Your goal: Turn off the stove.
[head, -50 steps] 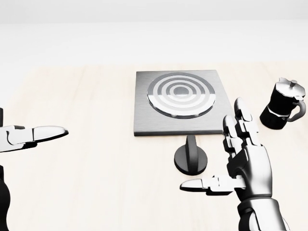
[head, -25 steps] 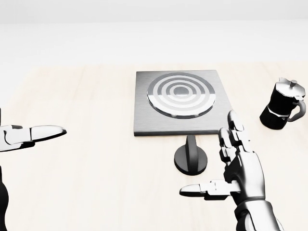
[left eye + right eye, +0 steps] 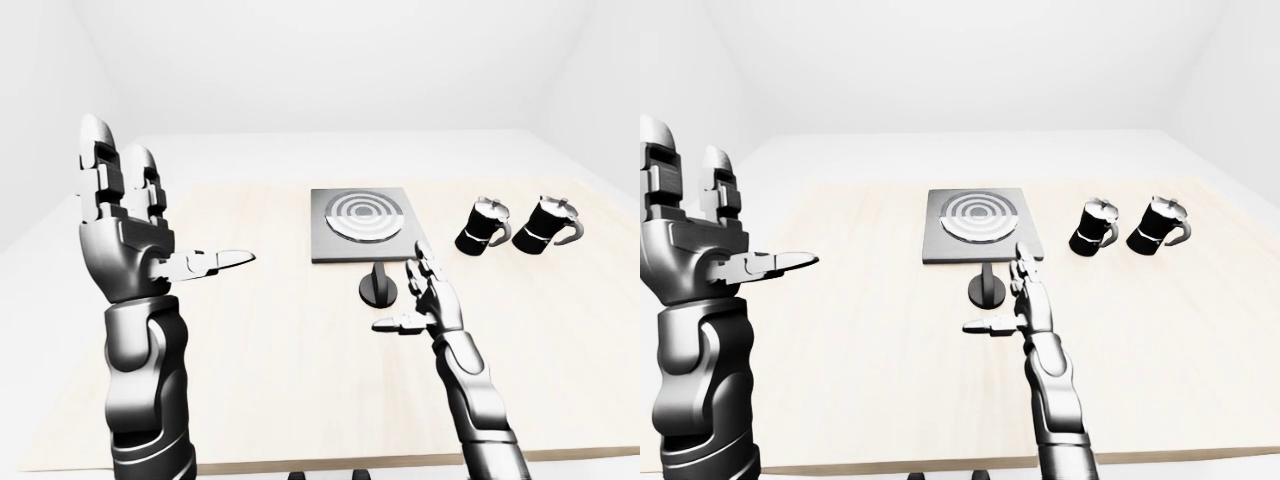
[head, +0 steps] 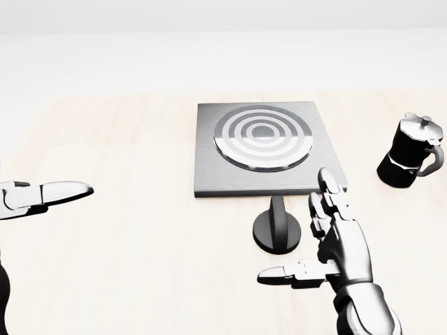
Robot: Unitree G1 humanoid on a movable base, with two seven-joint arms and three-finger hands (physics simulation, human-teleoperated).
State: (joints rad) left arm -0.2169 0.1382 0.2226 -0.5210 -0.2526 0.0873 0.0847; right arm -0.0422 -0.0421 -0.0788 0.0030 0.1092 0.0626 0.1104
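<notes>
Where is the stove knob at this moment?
In the head view, the stove knob stands on the table just below the stove, left of the right hand.

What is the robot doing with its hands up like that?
It wants to turn off the stove on the wooden table. Its open right hand is beside the black knob below the stove, not touching it. Its open left hand is raised off to the side. Two black pots sit to the right.

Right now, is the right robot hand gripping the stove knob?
No, the right robot hand is open beside the knob, not touching it.
</notes>
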